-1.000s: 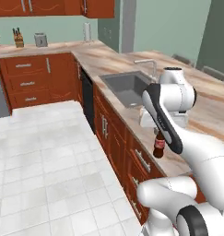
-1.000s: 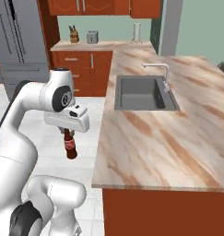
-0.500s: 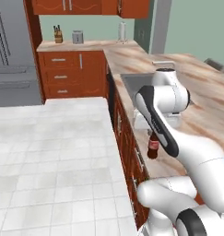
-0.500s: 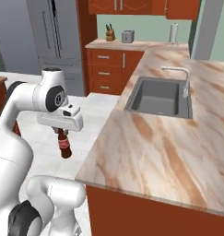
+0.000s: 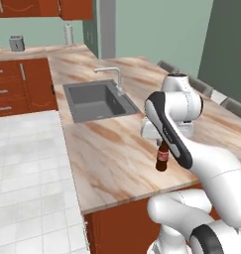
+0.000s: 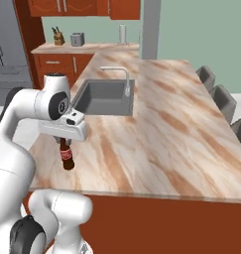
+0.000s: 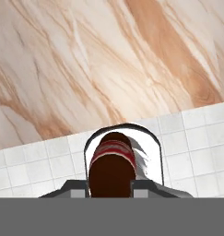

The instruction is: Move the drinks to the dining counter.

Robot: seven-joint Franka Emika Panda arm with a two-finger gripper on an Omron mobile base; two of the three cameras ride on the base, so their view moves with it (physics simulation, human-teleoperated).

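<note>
Clamped by the neck in the closed gripper (image 5: 163, 143), upright cola bottle (image 5: 162, 158) hanging above the near edge of the dining counter (image 5: 107, 154), well short of the sink (image 5: 96, 100) and faucet (image 5: 112, 75) farther back.

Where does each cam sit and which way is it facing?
Left base view: behind the arm's left, looking forward-down over the dining counter and sink; arm at right, cola bottle hanging from the end effector.
Right base view: behind its right, same counter, sink and bottle; arm at left.
Hand view: on the hand, looking down the bottle at counter edge and floor tiles.
</note>
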